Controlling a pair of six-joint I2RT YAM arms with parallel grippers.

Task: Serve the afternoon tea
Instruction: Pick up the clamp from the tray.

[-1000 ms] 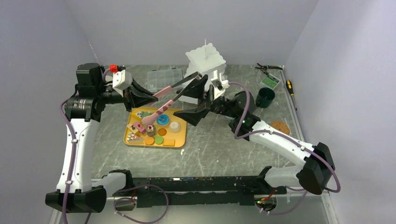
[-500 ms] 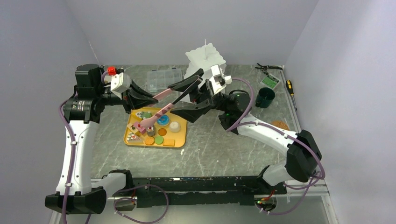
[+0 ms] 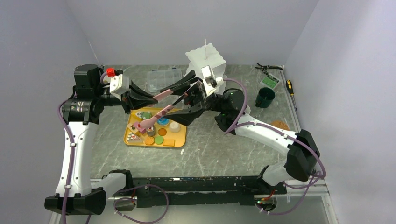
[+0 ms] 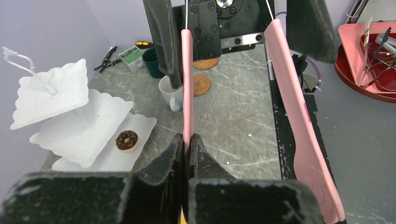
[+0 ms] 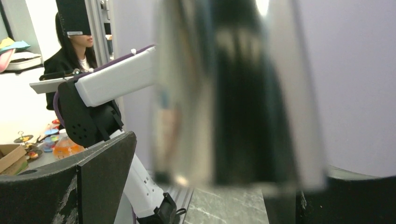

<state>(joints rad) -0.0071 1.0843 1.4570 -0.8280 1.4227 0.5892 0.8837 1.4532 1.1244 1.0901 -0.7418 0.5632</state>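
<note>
Since the left gripper (image 3: 150,97) pinches only one arm of the pink tongs (image 3: 161,94), a squeeze from the right gripper (image 3: 180,103) could, I judge, twist them loose. It could also swing their tip about, high above the pastries (image 3: 159,130) on the yellow tray (image 3: 182,138). From above, the right claw stands spread wide about both tong arms, gripping nothing, in front of the white stand (image 3: 205,58). The green mug (image 3: 265,97) sits well apart to the right.

From the left wrist, its own claw is clamped tight on one pink arm, the other arm free. A chocolate donut (image 4: 126,140) lies on the stand's lowest tier, and the white mug (image 4: 169,93) is near two cork coasters (image 4: 201,85).

The right wrist picture is mostly blur: claw wide, contact with the tongs unclear.
</note>
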